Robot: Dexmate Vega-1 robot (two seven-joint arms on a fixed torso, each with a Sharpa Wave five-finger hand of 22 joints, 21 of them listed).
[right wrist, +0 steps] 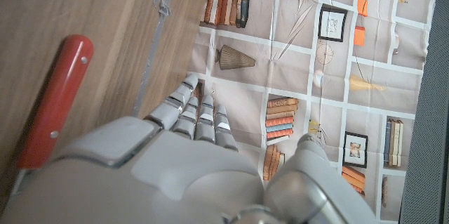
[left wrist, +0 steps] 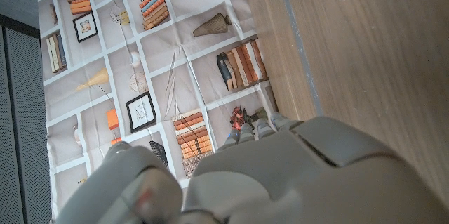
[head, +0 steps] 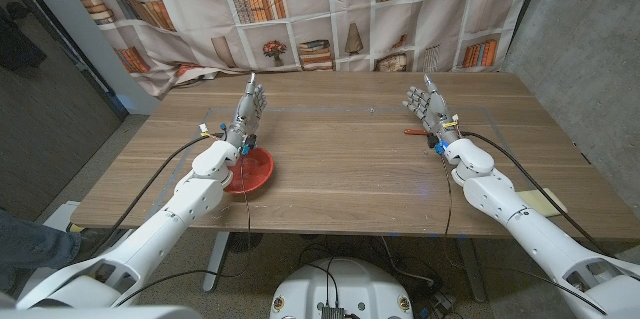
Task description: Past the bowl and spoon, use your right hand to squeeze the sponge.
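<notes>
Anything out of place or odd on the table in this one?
Nothing is spilled or damaged. The one oddity: no sponge is visible. A red bowl sits partly under the left robot hand, and a red handle lies beside the right robot hand. Both hands hold nothing.

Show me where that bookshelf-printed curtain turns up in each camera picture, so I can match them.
Head view: the bookshelf-printed curtain runs across the top, behind the wooden table.
Left wrist view: it hangs beyond the left hand, meeting the table's far edge.
Right wrist view: it hangs beyond the right hand, again beside the table's far edge.
Shared landmark: the line where the table ends against the curtain.
</notes>
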